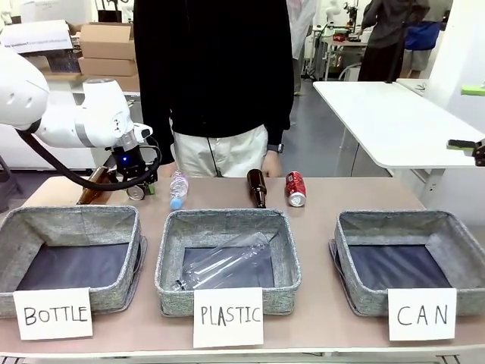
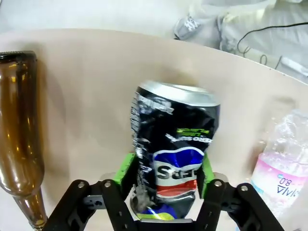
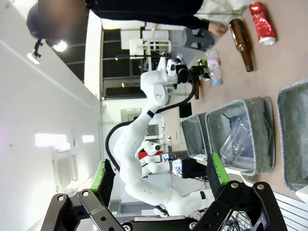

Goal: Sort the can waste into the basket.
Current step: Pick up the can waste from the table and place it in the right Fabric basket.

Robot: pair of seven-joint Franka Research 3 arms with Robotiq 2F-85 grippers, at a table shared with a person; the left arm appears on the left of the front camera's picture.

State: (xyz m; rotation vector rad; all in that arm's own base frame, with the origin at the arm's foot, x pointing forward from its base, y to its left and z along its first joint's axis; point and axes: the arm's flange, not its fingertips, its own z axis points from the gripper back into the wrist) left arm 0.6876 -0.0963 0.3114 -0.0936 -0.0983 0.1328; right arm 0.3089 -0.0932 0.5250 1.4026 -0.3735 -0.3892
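Left end effector [image 2: 166,185] clamps dark can [image 2: 175,154] — table-level.

Left arm [image 1: 72,121]: white rounded shell, grey joint band, black cable looping under, blue light glowing at wrist.
Left gripper [image 2: 163,185]: black linkage, silver screws, green pads.
Right gripper [image 3: 159,178]: black linkage, green pads.

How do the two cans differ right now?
The dark can sits between the left gripper's green fingers; the red can lies free on the table, untouched. The dark can is near the table's left end, beside a brown bottle; the red can is right of centre, beside another brown bottle. Both are dented, and both are outside the CAN basket.
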